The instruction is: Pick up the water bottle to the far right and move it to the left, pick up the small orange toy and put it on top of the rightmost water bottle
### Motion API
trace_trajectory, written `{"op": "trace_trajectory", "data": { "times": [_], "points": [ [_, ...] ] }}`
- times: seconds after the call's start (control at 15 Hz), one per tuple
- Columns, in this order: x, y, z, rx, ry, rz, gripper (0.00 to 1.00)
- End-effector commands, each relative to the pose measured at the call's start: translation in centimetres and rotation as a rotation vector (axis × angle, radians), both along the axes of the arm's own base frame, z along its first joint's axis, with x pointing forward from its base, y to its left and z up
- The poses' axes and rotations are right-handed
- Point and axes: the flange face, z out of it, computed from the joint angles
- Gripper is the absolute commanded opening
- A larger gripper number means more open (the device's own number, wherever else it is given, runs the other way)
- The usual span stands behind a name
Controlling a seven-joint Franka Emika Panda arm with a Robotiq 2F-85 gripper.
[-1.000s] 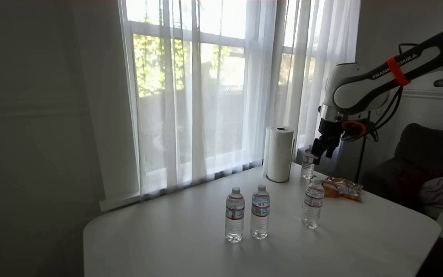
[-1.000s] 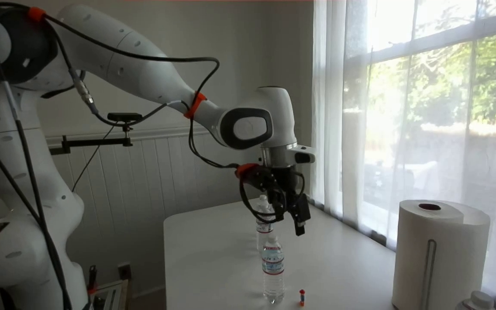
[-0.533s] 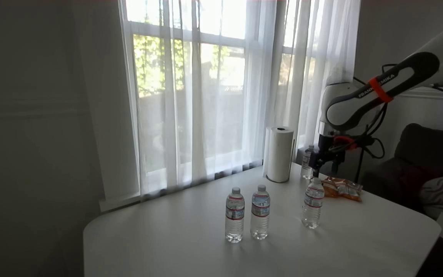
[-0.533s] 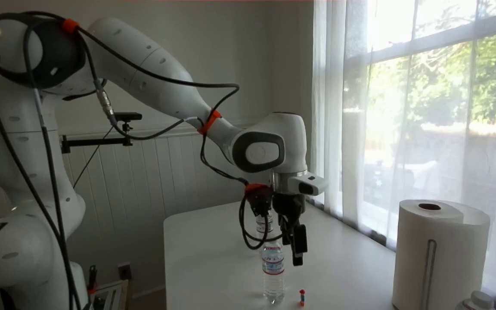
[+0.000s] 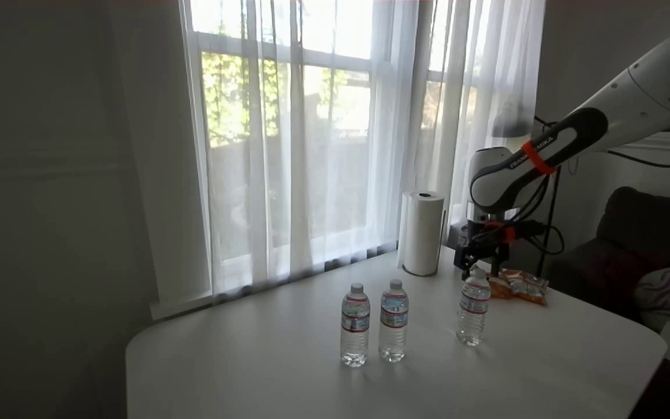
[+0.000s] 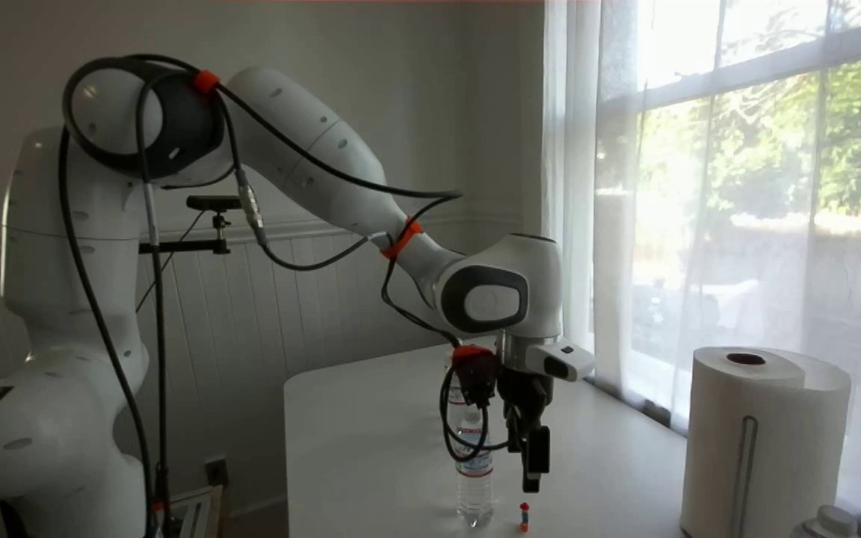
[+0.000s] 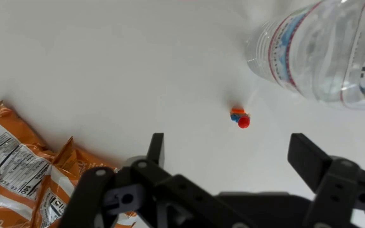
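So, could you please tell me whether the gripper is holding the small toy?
No, the wrist view shows the gripper open and the small toy resting on the table.

- Table (image 5: 242, 366): white, rounded corners.
- First bottle (image 5: 355, 326) and second bottle (image 5: 393, 323): upright, just beside each other.
- Third bottle (image 5: 473, 311): upright, at 3 o'clock from the second in an exterior view.
- Roll (image 5: 422, 238): upright, at 11 o'clock from the third bottle there.
- Fourth bottle (image 6: 832, 521): at 5 o'clock from the roll in an exterior view, base out of frame.
- Toy (image 7: 240, 117): upright, red, blue and orange, near the third bottle, which is toward 1 o'clock in the wrist view.
- Bags (image 7: 27, 180): touching each other, toward 8 o'clock from the toy there.
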Motion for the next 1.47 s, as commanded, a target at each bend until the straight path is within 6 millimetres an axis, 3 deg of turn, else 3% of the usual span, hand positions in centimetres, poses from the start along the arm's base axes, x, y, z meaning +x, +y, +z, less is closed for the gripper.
{"op": "trace_trajectory", "data": {
  "times": [0.0, 0.33, 0.73, 0.93, 1.07, 1.33, 1.4],
  "points": [
    [2.1, -0.4, -1.6, 0.055, 0.046, -0.025, 1.0],
    [3.4, -0.5, -3.7, 0.116, 0.114, -0.05, 1.0],
    [3.9, -0.4, -6.0, 0.174, 0.152, -0.05, 0.89],
    [4.0, -0.7, -6.8, 0.176, 0.158, -0.047, 0.72],
    [4.0, -0.7, -7.0, 0.177, 0.157, -0.043, 0.52],
    [4.0, -0.7, -7.4, 0.183, 0.157, -0.031, 0.42],
    [4.0, -0.7, -7.5, 0.182, 0.158, -0.028, 0.44]
  ]
}}
